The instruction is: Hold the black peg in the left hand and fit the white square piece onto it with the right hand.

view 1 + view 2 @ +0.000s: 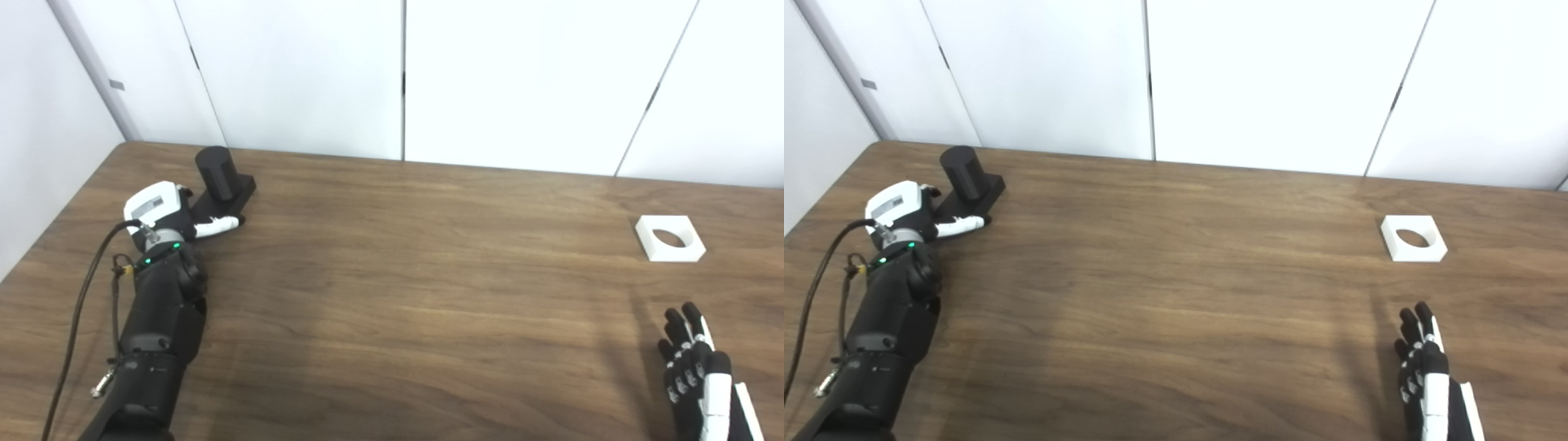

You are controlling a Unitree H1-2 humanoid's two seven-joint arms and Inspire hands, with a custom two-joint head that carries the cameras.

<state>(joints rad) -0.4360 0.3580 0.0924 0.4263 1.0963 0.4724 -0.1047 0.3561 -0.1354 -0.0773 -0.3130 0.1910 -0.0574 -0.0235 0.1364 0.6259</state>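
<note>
Right robot hand point(698, 373): spread, empty; white square piece point(669, 237) just ahead, ungrasped. Left robot hand point(168, 214): touching black peg point(223, 177), grip unclear. Step: securing the peg, probably.

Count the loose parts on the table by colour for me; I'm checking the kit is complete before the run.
Black: 1, the peg on its base, at the left hand.
White: 1, the square piece with a round hole, beyond the right hand.
Total: 2
</note>
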